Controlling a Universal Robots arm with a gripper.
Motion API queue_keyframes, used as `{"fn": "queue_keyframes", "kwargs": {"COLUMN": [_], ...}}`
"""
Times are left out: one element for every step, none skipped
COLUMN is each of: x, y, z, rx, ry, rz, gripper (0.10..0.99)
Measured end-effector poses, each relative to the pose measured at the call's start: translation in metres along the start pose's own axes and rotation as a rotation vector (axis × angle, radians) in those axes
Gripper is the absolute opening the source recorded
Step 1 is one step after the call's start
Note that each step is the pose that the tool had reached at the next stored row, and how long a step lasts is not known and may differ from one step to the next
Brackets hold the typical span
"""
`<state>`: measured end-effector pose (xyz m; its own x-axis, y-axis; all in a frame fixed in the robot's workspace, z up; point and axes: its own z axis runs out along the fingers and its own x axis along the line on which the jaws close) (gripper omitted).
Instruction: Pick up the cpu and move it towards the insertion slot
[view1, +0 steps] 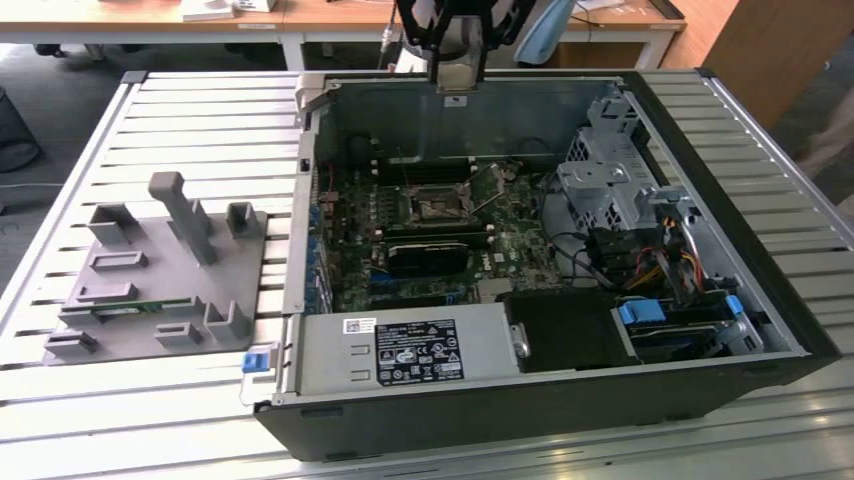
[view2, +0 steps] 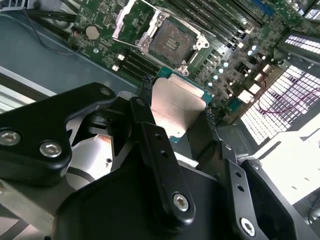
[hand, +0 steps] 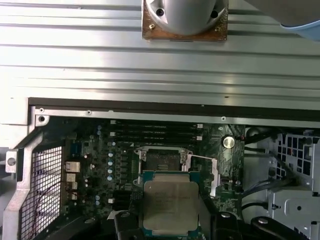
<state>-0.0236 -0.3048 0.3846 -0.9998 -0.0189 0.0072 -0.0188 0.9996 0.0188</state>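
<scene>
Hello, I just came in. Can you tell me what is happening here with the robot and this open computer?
The robot arm's gripper holds the cpu between its two fingers, above the motherboard of an open computer case that lies on a slatted metal table. In both wrist views the chip hangs near the insertion slot, whose metal frame stands open and whose centre is empty. The chip is not yet seated.
</scene>
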Motion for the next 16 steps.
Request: {"fn": "queue_keyframes", "kwargs": {"x": [-0.0024,-0.0046,-0.0066,-0.0085,-0.0104,-0.0120,-0.0137,-0.0152,-0.0166,-0.0173,-0.0175,-0.0175,-0.0177,-0.0179,-0.0180,-0.0180], "y": [0.0002,0.0005,0.0007,0.0009,0.0011,0.0013,0.0015,0.0018,0.0020,0.0020,0.0020,0.0020,0.0021,0.0021,0.0021,0.0021], "z": [0.0002,0.0003,0.0004,0.0006,0.0008,0.0009,0.0010,0.0012,0.0013,0.0013,0.0013,0.0014,0.0014,0.0014,0.0014,0.0014], "rx": [0.000,0.000,0.000,0.000,0.000,0.000,0.000,0.000,0.000,0.000,0.000,0.000,0.000,0.000,0.000,0.000], "ry": [0.0000,0.0000,0.0000,0.0000,0.0000,0.0000,0.0000,0.0000,0.0000,0.0000,0.0000,0.0000,0.0000,0.0000,0.0000,0.0000], "rz": [0.000,0.000,0.000,0.000,0.000,0.000,0.000,0.000,0.000,0.000,0.000,0.000,0.000,0.000,0.000,0.000], "gripper": [0.529,0.529,0.529,0.529,0.529,0.529,0.529,0.529,0.529,0.529,0.529,0.529,0.529,0.529,0.529,0.529]}}
